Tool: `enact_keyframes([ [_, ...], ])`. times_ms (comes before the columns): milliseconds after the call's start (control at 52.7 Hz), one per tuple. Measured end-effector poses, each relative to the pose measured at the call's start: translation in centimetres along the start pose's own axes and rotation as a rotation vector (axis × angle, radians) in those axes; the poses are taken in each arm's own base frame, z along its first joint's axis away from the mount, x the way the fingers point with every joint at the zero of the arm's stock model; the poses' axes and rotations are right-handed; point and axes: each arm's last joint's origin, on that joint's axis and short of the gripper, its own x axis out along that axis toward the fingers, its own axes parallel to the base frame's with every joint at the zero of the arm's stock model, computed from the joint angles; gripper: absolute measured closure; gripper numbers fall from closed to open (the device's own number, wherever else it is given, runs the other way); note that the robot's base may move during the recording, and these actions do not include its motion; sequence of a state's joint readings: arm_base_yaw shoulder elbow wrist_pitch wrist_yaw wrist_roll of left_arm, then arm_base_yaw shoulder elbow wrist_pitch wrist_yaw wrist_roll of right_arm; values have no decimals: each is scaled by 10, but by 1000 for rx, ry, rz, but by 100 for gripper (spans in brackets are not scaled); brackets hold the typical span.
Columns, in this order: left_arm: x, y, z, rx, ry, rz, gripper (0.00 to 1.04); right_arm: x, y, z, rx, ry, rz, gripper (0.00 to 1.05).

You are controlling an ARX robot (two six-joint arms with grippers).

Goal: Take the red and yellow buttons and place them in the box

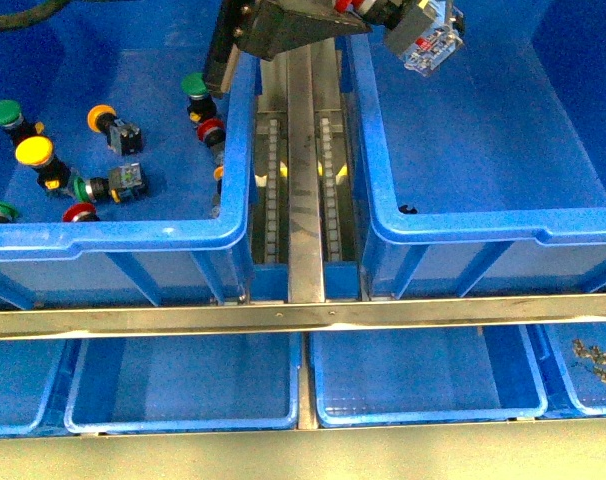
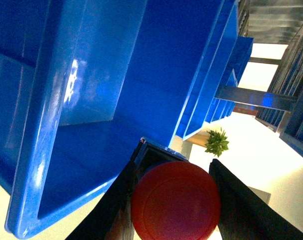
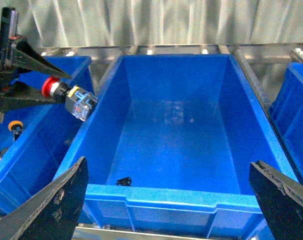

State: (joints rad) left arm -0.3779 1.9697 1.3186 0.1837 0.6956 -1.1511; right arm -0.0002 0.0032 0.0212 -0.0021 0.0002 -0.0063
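Risk I see: left gripper (image 2: 174, 196), clamped on the red button (image 3: 54, 87), hangs barely past the box (image 3: 166, 197) rim beneath it; early release could bounce it out.

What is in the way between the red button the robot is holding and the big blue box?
Nothing visible. The left gripper holds the red button in the air by the box rim, and the box is open on top. Only a small dark bit lies on its floor.
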Motion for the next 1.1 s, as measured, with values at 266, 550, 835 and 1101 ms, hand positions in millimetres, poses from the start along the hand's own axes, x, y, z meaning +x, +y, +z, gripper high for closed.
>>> enact_keyframes([
  [266, 32, -21, 7, 33, -1, -7, 70, 0, 0, 0, 0, 0, 0, 7],
  [550, 45, -37, 0, 48, 20, -29, 70, 1, 0, -2, -27, 166, -75, 7],
  [835, 50, -32, -1, 37, 20, -2, 70, 68, 14, -1, -313, 375, 41, 7],
  [1101, 50, -33, -1, 40, 16, -5, 70, 134, 31, -10, -398, 306, 73, 7],
])
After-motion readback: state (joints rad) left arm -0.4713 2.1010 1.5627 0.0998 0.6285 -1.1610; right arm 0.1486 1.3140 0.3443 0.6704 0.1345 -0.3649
